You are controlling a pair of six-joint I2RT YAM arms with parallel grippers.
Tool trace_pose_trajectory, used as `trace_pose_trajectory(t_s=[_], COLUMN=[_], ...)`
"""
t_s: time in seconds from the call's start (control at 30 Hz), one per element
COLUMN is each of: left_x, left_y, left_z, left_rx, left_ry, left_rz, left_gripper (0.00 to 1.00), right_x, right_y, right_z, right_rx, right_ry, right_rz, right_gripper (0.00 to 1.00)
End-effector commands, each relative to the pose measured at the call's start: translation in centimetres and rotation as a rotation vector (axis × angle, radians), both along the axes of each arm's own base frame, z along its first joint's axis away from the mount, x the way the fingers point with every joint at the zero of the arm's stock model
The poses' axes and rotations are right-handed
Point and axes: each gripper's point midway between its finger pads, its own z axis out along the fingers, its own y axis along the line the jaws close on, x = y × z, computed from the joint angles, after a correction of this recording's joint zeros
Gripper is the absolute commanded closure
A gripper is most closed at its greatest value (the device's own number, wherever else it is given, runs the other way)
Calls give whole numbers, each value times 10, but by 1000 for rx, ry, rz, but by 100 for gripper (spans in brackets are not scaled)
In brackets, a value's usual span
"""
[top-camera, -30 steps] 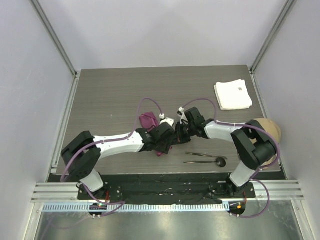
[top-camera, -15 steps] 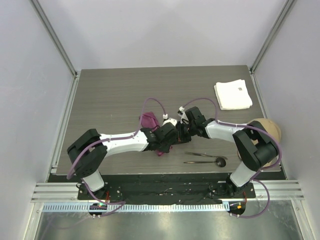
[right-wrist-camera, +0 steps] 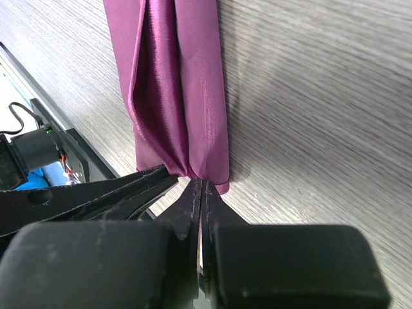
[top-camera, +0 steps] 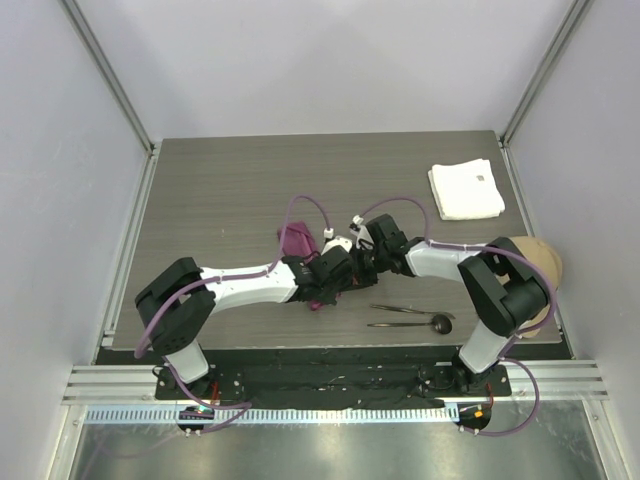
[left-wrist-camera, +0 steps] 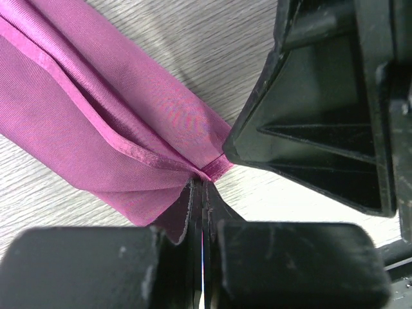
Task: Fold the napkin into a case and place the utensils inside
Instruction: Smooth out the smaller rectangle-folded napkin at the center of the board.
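**Fold half made, utensils not yet packed**

Your napkin point(top-camera: 296, 241) lies on the table point(top-camera: 220, 200) between the two arms, gathered lengthwise into a narrow, layered strip. Both tools are clamped onto its near end. The left gripper point(left-wrist-camera: 198, 193) pinches the hem at the corner, and the right gripper point(right-wrist-camera: 198, 187) bites the same end just beside it, so the two sets of fingers almost touch.

By the look of it, you are mid-fold. The wrist views show loose pleats and a raised crease, not a flat, tidy case.

The utensils point(top-camera: 405, 316) lie side by side on the table to the right of the napkin and nearer the arm bases. They are apart from the cloth and nothing holds them.

What remains for you:
- finish and flatten the case
- let go of the cloth
- slide both utensils inside

The white cloth point(top-camera: 466, 189) sits in the far right corner, well away from all this.
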Motion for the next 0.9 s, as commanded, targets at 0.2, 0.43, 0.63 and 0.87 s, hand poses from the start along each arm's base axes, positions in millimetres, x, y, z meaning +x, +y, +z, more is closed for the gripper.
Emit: trace_pose_trajectory(t_s=[0.2, 0.43, 0.63, 0.87], left_x=[9, 10, 14, 7], left_y=[1, -26, -37, -17], left_z=[24, 41, 26, -18], left_rx=[-46, -207, -225, -156], left_ry=[-69, -82, -75, -19], left_rz=[58, 38, 31, 58], left_gripper=[100, 100, 100, 100], right_x=[4, -8, -15, -19], right_y=[17, 17, 16, 13], right_z=[-2, -16, -18, -18], right_rx=[43, 71, 110, 117], right_ry=[-28, 30, 69, 74], right_rz=[21, -19, -83, -109], right_gripper=[98, 98, 99, 99])
